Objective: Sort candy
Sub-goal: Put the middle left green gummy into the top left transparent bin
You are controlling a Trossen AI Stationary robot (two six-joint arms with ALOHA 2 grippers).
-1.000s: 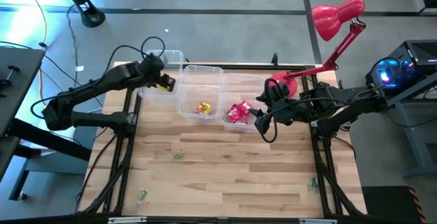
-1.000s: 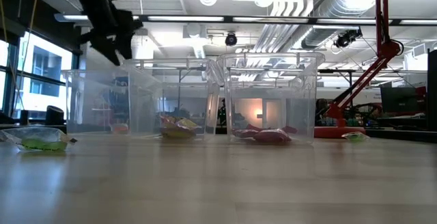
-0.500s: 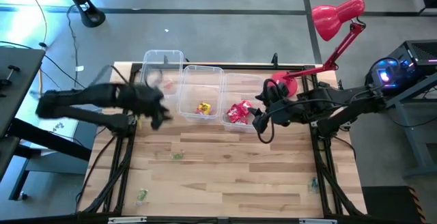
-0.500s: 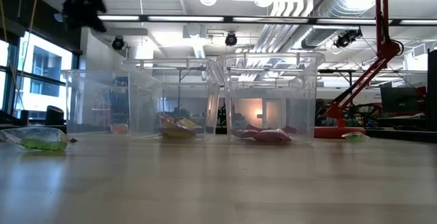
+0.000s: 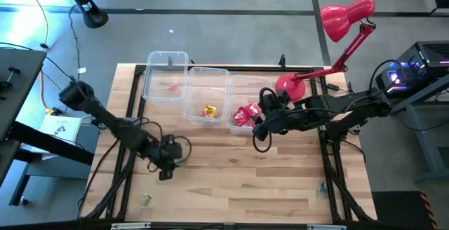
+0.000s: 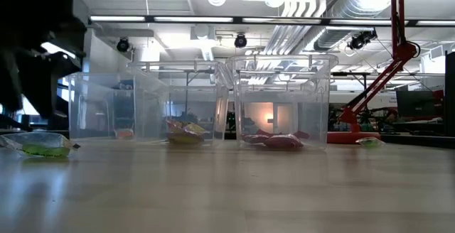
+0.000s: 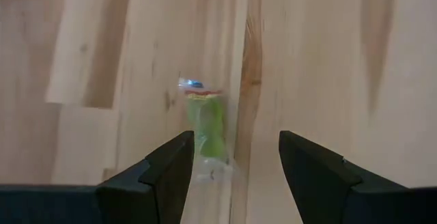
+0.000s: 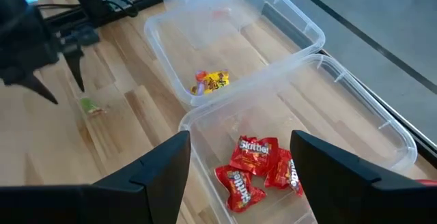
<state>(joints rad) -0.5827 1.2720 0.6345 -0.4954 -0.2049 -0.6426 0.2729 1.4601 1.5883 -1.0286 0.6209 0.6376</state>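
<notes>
A small green wrapped candy (image 7: 207,125) lies flat on the wooden table. My left gripper (image 7: 235,162) (image 5: 166,165) hovers open just above it, one finger on either side, touching nothing. The right wrist view shows the same candy (image 8: 92,106) and the left gripper (image 8: 41,53) farther off. My right gripper (image 8: 239,166) (image 5: 259,136) is open at the near edge of the right clear bin (image 5: 269,84), above the red packets (image 8: 252,166). A yellow packet (image 5: 209,111) lies in the middle bin (image 5: 208,74). A tiny pink piece (image 5: 173,85) lies in the left bin (image 5: 165,56).
Two more green candies lie near the table's near edge, one on the left (image 5: 145,200) (image 6: 39,148) and one on the right (image 5: 321,186). A red desk lamp (image 5: 344,16) stands at the far right corner. Bare wood stretches between the bins and the near edge.
My left arm has swung from above the left bin toward the table's near edge and come down low over the green candy in the middle-left of the table. My right gripper has edged slightly left and nearer. No candy has moved.
</notes>
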